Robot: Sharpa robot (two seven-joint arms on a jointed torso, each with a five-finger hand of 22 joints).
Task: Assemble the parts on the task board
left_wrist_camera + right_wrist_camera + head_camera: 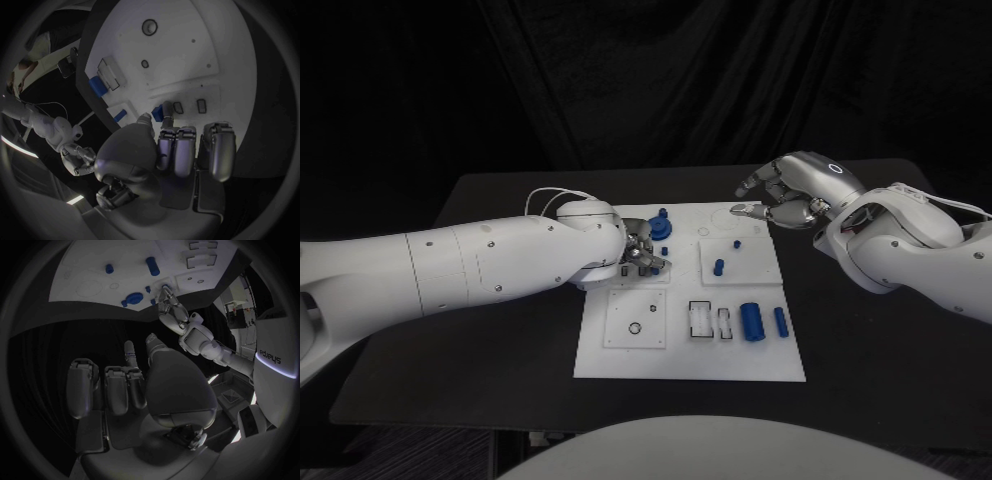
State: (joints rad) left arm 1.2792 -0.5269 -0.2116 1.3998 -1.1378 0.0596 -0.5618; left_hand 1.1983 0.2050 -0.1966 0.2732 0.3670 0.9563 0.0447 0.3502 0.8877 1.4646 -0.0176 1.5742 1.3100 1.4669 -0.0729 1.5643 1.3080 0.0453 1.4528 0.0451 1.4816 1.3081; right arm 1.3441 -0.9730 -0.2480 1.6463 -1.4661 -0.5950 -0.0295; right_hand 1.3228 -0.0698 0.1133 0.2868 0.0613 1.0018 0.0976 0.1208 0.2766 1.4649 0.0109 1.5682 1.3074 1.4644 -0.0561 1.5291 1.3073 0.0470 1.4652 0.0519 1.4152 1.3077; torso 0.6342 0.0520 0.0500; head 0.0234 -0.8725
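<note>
Head view: the flat white task board (pixel 689 360) lies mid-table on the matte black table (pixel 488 370); smooth blue cylindrical parts (pixel 753 322) lie near its right edge. The silver left hand (pixel 640 255) is over the board's upper left; the right hand (pixel 788 195) hovers beyond its far right corner. Left wrist view: fingertips (pixel 166 118) are around a small blue part (pixel 160 110) at the board. Right wrist view: right hand's fingers (pixel 115 387) are curled, holding nothing, over bare table.

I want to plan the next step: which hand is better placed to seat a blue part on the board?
Left, probably. The left hand is over the task board, its fingers at a small blue part. The right hand hovers off the board's far corner, apparently holding nothing.
</note>
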